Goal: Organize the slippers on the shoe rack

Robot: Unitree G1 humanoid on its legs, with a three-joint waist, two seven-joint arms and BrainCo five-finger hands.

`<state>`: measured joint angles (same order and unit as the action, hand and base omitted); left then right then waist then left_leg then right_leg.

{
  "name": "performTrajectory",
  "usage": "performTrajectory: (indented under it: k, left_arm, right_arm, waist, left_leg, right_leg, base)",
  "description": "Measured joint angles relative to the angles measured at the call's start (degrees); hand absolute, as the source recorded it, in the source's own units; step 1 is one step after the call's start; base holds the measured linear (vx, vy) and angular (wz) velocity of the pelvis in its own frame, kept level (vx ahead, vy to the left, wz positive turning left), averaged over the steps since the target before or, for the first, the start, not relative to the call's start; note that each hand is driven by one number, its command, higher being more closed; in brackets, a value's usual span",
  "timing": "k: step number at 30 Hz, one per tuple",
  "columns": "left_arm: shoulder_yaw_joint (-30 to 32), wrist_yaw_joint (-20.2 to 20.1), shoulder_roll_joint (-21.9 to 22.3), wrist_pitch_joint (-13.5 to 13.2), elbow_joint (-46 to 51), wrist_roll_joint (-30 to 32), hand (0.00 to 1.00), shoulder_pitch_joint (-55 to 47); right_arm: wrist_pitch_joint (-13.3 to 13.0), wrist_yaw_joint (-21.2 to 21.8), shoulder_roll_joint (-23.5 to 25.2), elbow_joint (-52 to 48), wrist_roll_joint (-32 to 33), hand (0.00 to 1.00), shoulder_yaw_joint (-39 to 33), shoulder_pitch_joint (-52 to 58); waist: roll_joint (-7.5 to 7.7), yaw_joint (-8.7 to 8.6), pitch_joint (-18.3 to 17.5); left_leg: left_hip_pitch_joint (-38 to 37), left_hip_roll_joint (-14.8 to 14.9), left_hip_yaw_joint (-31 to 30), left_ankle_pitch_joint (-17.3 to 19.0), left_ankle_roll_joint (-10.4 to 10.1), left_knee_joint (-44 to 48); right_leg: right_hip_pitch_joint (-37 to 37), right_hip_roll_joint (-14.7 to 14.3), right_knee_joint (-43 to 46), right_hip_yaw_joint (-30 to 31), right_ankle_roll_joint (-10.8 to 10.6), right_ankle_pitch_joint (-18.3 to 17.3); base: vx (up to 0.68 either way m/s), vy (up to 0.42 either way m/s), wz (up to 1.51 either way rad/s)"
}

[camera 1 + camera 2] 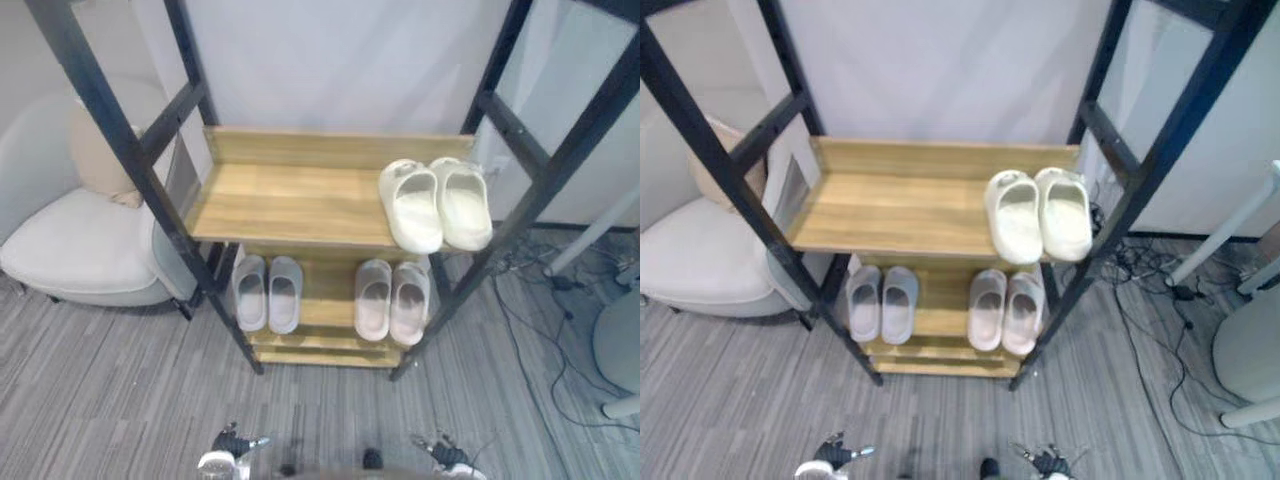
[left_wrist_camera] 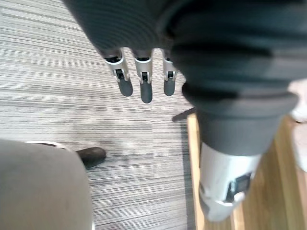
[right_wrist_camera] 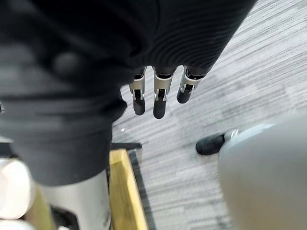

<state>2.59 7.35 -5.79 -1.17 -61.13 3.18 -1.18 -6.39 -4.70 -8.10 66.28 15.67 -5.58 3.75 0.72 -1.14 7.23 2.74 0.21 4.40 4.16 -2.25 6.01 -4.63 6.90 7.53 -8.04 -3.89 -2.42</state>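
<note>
Left hand (image 2: 145,82), right hand (image 3: 160,95) hanging empty, fingers relaxed, cream slippers (image 1: 435,203) on shoe rack (image 1: 280,192) upper shelf, grey pair (image 1: 267,292), pinkish pair (image 1: 392,300) below

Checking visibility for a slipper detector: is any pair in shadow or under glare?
Left eye view: the cream pair on the upper shelf is evenly lit, no glare; the grey pair and pink pair below sit in that shelf's shadow. Right eye view: the same.

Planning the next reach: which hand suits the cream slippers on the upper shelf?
Probably the right hand: the cream slippers sit at the right end of the upper shelf, its side. Both hands hang open and empty; the left hand would reach across.
</note>
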Motion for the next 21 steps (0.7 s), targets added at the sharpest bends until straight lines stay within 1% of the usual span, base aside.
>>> performTrajectory:
  k: [1,2,3,4,5,6,7,8,9,10,11,12,13,14,15,16,17,18,19,20,21]
  left_arm:
    - [0.02,0.01,0.01,-0.31,0.67,-0.06,0.00,0.09]
    - [0.17,-0.05,0.12,-0.46,0.94,-0.58,0.00,0.08]
    - [0.78,0.02,0.37,-0.68,1.46,-1.61,0.00,0.29]
    - [0.79,0.00,0.47,-0.65,1.65,-1.68,0.00,0.14]
    - [0.90,-0.03,0.75,-0.70,2.05,-1.71,0.00,-0.27]
    - [1.34,-0.04,1.27,-0.69,2.09,-1.84,0.00,-0.03]
    - [1.33,-0.11,1.77,-0.64,2.05,-1.97,0.00,-0.23]
    - [1.89,-0.18,2.53,-0.68,2.18,-2.25,0.00,-0.59]
    - [2.08,-0.16,2.56,-0.71,2.29,-2.22,0.00,-0.66]
    - [2.26,-0.24,2.28,-0.60,2.43,-2.21,0.00,-0.67]
    - [2.53,-0.24,2.10,-0.53,2.62,-2.21,0.00,-0.68]
    - [2.48,-0.24,2.17,-0.53,2.78,-2.21,0.00,-0.68]
    - [2.52,-0.17,1.95,-0.56,3.20,-2.22,0.00,-0.60]
    - [2.53,-0.03,1.71,-0.47,3.25,-2.23,0.00,-0.70]
    - [2.51,0.04,1.77,-0.43,3.40,-2.33,0.00,-0.41]
    - [2.58,0.08,1.81,-0.44,3.82,-2.51,0.00,-0.28]
    - [2.61,0.08,1.80,-0.46,4.04,-2.66,0.00,-0.18]
    - [2.73,0.07,1.96,-0.55,4.33,-3.17,0.00,0.34]
    - [2.90,0.08,2.13,-0.58,4.35,-3.28,0.00,0.56]
    - [3.13,0.08,2.66,-0.60,4.28,-3.36,0.00,1.05]
    - [3.27,0.08,3.17,-0.70,4.04,-3.33,0.00,1.07]
  right_arm:
    - [0.18,-0.13,-0.01,0.03,0.00,0.00,-0.01,0.50]
    - [0.27,-0.19,0.04,0.02,-0.01,0.00,-0.03,0.83]
    - [0.38,-0.51,0.34,-0.13,0.01,0.00,-1.15,1.10]
    - [0.41,-0.54,0.17,-0.34,-0.07,0.00,-1.18,1.08]
    - [0.37,-0.67,0.61,-0.86,-0.18,0.00,-1.18,1.18]
    - [0.38,-0.92,0.55,-2.55,-0.64,0.00,-1.45,1.45]
    - [0.27,-0.94,0.25,-3.42,-1.01,0.00,-1.68,1.46]
    - [0.37,-1.02,0.61,-5.03,-1.95,0.00,-2.63,2.34]
    - [0.34,-1.01,0.83,-5.40,-2.10,0.00,-2.80,2.44]
    - [0.38,-1.05,1.51,-7.05,-2.21,0.00,-2.92,2.33]
    - [0.37,-1.05,2.14,-8.04,-2.20,0.00,-2.75,2.26]
    - [0.37,-1.01,2.34,-8.57,-2.23,0.00,-2.70,2.43]
    - [0.29,-0.93,3.02,-9.82,-2.22,0.00,-2.75,2.30]
    - [0.32,-0.94,3.50,-11.65,-2.29,0.00,-2.62,2.43]
    - [0.06,-0.92,3.91,-11.84,-2.41,0.00,-2.48,2.26]
    - [0.06,-0.89,4.38,-11.69,-2.93,0.00,-1.80,2.15]
    - [0.06,-0.90,4.77,-11.61,-3.51,0.00,-1.32,2.00]
    - [0.12,-1.03,5.59,-11.45,-4.47,0.00,-1.11,1.87]
    - [0.22,-1.02,5.81,-11.26,-4.51,0.00,-1.08,1.98]
    - [0.28,-0.92,6.31,-11.20,-4.50,0.00,-0.97,1.92]
    - [0.25,-0.98,6.90,-10.96,-4.53,0.00,-1.10,2.06]
  waist:
    - [-0.14,0.07,0.87]
    - [-0.22,0.17,1.14]
    - [-0.62,0.63,1.84]
    - [-1.00,1.00,1.96]
    - [-0.06,1.10,1.89]
    - [-0.44,1.20,1.90]
    - [-1.47,1.17,1.68]
    - [-1.15,1.10,1.23]
    - [-1.02,1.12,1.11]
    - [-0.36,1.44,1.03]
    - [0.44,1.46,0.87]
    - [0.55,1.36,0.93]
    - [1.67,1.53,1.72]
    - [2.13,1.46,1.64]
    - [1.20,1.20,1.39]
    - [1.69,1.19,0.94]
    - [2.12,1.26,0.71]
    - [3.21,1.28,0.61]
    - [3.34,1.42,0.55]
    - [3.33,1.33,0.48]
    - [4.24,1.31,-0.18]
  left_leg:
    - [2.07,-0.19,-1.68,0.05,-0.12,1.40]
    - [2.94,-0.31,-2.39,0.05,-0.17,1.74]
    - [4.56,0.05,-2.23,0.85,-0.41,2.10]
    - [4.61,0.52,-1.03,1.26,-0.09,1.82]
    - [3.33,0.93,1.99,1.19,0.51,0.53]
    - [4.05,2.31,7.18,2.07,1.48,3.56]
    - [4.09,3.05,8.29,2.64,1.46,4.26]
    - [4.11,2.92,7.65,2.30,0.71,4.11]
    - [4.15,2.67,7.31,2.29,0.70,4.06]
    - [4.17,1.74,7.11,2.75,0.85,4.86]
    - [4.07,1.47,8.85,4.20,2.01,7.71]
    - [4.27,1.49,9.78,4.81,2.39,8.74]
    - [3.50,0.24,8.72,7.34,2.02,10.77]
    - [2.77,-0.39,7.02,8.47,2.03,11.67]
    - [2.71,0.08,5.18,8.80,1.97,12.52]
    - [3.14,0.63,2.49,9.23,1.73,12.99]
    - [3.23,0.56,1.18,9.18,1.69,12.99]
    - [3.38,0.13,-1.90,8.37,1.03,12.78]
    - [3.42,0.07,-2.90,8.34,0.97,12.67]
    - [3.31,-0.28,-5.71,7.93,0.25,12.53]
    - [3.31,-1.41,-8.41,7.50,-0.53,11.79]
  right_leg:
    - [-1.77,0.56,2.88,-1.66,0.19,-1.52]
    - [-2.45,0.93,4.18,-2.73,0.38,-2.35]
    - [-3.32,1.86,6.51,-5.06,0.31,-4.03]
    - [-3.19,2.09,6.90,-6.09,0.21,-4.68]
    - [-3.19,3.49,6.73,-6.66,0.24,-5.11]
    - [-2.55,3.93,7.16,-8.09,-0.08,-5.65]
    - [-2.08,3.67,7.65,-9.30,-0.38,-6.17]
    - [-2.00,4.41,9.47,-10.35,-0.95,-7.58]
    - [-1.86,4.67,9.65,-10.76,-0.96,-7.81]
    - [-1.39,6.42,11.34,-12.17,-2.46,-9.46]
    - [-1.25,8.41,13.69,-13.11,-4.80,-10.83]
    - [-1.16,9.21,16.31,-13.22,-5.49,-11.11]
    - [-4.27,11.66,26.89,-8.32,-4.31,-11.90]
    - [-8.69,11.42,37.15,-1.42,-0.70,-8.47]
    - [-11.36,8.87,41.35,3.43,-1.11,-8.18]
    - [-12.91,4.50,42.07,8.48,-2.91,-10.84]
    - [-13.26,3.06,41.45,10.19,-2.96,-11.70]
    - [-13.14,0.58,37.47,12.54,-2.17,-13.08]
    - [-12.99,-0.12,35.53,13.01,-2.08,-13.16]
    - [-11.38,-1.37,28.18,13.57,-1.78,-12.71]
    - [-8.38,-1.11,19.12,13.55,-0.72,-10.78]
  base:
    - [-0.11,-0.047,0.96]
    - [-0.14,-0.076,0.99]
    - [-0.14,-0.084,0.80]
    - [-0.13,-0.094,0.81]
    - [-0.03,-0.021,0.66]
    - [0.01,-0.006,0.68]
    - [0.04,0.023,0.79]
    - [0.04,-0.010,0.60]
    - [0.07,0.025,0.68]
    - [0.11,0.047,0.56]
    - [0.13,0.067,0.57]
    - [0.16,0.033,0.49]
    - [0.17,0.054,0.53]
    - [0.16,0.042,0.71]
    - [0.16,0.033,0.93]
    - [0.13,-0.034,0.92]
    - [0.21,-0.099,1.33]
    - [0.19,-0.123,1.10]
    - [0.24,-0.188,1.40]
    - [0.27,-0.276,1.36]
    - [0.22,-0.237,1.33]
